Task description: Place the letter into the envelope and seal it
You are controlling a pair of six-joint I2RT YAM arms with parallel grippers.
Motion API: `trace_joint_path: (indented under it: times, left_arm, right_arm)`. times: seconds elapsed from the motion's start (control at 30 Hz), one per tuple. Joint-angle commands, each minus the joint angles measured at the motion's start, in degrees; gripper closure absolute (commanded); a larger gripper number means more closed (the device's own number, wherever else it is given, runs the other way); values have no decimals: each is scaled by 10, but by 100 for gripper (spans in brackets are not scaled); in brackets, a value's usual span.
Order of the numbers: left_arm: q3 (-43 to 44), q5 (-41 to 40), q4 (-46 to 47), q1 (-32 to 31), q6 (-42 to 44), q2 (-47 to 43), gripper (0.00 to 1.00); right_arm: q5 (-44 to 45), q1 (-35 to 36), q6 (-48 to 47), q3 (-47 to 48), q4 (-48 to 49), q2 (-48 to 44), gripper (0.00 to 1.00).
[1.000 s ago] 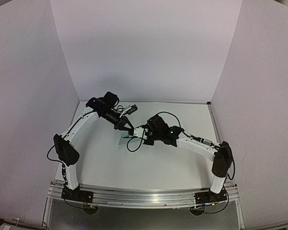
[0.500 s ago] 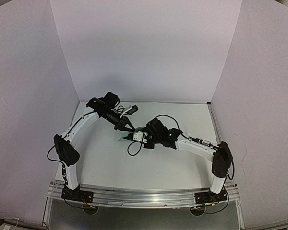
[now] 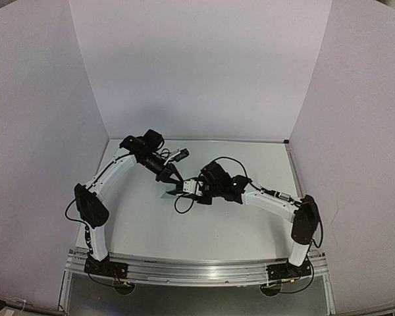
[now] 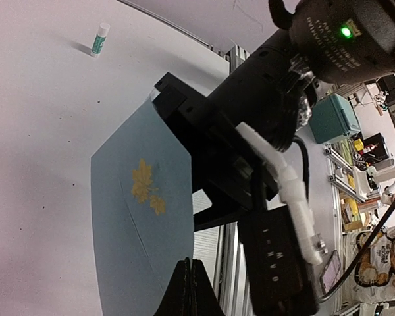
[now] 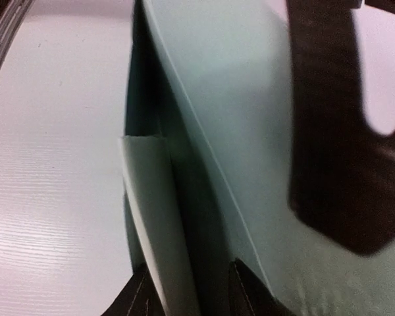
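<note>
The teal envelope [image 4: 138,217], printed with yellow leaves, is held tilted above the table [image 3: 204,224]. My left gripper [image 4: 191,266] is shut on its lower edge. In the top view it [image 3: 173,179] meets my right gripper [image 3: 184,188] over the envelope [image 3: 166,193]. The right wrist view looks into the envelope [image 5: 250,99]. A pale sheet, the letter [image 5: 151,197], stands in the pocket. My right gripper [image 5: 191,276] is open, its fingers apart on either side of the letter's near end. Most of the letter is hidden inside.
A glue stick [image 4: 100,39] with a white cap lies on the table beyond the envelope. My right arm's black wrist [image 4: 250,131] crowds the envelope's far side. White walls enclose the table on three sides. The aluminium rail [image 3: 197,266] runs along the near edge.
My right gripper pushed left toward the envelope and then its jaws parted from shut to open around the letter. The left gripper kept its hold and barely moved.
</note>
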Motion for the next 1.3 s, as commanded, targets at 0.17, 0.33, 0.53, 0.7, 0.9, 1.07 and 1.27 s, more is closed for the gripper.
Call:
trace_joint_path:
  times: [0.17, 0.33, 0.53, 0.7, 0.9, 1.07, 1.27]
  left_arm:
    - [8, 7, -7, 4, 25, -21, 100]
    - [15, 9, -7, 4, 23, -19, 100]
    - [22, 16, -13, 4, 23, -19, 100]
    - [27, 20, -13, 4, 19, -18, 100]
    - [31, 21, -13, 4, 17, -19, 100]
    - [33, 23, -13, 4, 18, -17, 100]
    - [37, 41, -3, -5, 11, -14, 100]
  right_arm:
    - [-55, 0, 11, -8, -14, -70, 77]
    - [-60, -1, 17, -10, -14, -61, 76]
    - [-30, 0, 10, 3, -14, -43, 80]
    - [-24, 0, 2, 6, -17, -31, 86]
    - [-17, 0, -3, 4, -21, -22, 92]
    - [-20, 0, -9, 3, -23, -17, 100]
    - [-6, 0, -26, 22, -53, 7, 100]
